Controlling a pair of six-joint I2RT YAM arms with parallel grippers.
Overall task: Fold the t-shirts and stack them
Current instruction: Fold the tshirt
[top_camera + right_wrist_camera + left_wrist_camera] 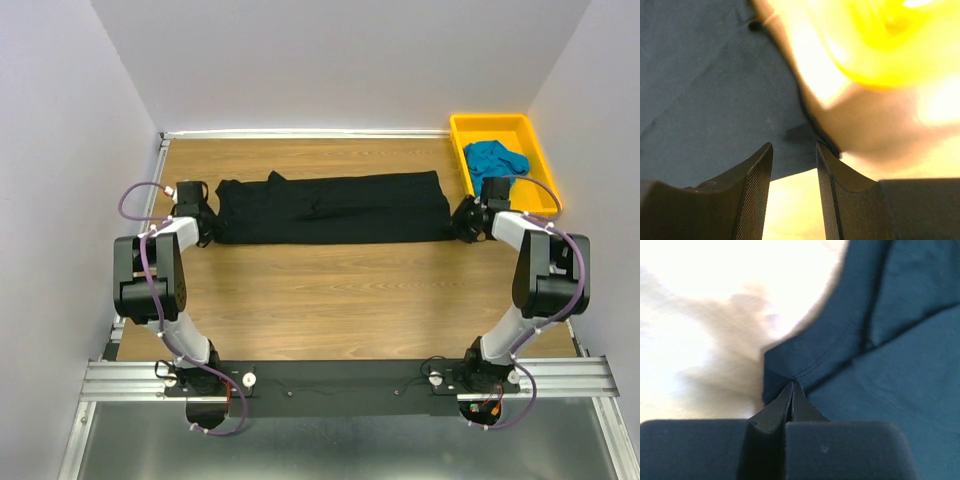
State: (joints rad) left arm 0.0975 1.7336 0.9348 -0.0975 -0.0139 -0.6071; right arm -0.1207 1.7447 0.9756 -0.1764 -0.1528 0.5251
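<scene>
Left gripper (792, 385) pressed shut, pinching black shirt (330, 207) at its left edge. Right gripper (794, 146) jaws apart over its right edge. Shirt lies flat across table (330, 300); teal shirt (492, 157) bunched in tray (487, 121)

Overhead view: evenly bright and sharp, with only faint, soft shadows on the wooden table (330, 290).
Left wrist view: the table is blown out to white. The black t-shirt (900, 340) reads bluish with soft folds, and a blurred shadow lies left of its edge.
Right wrist view: the yellow tray (890, 45) is a glaring, defocused smear (no rim readable). The mesh pads (752, 200) near the lens are crisp.
</scene>
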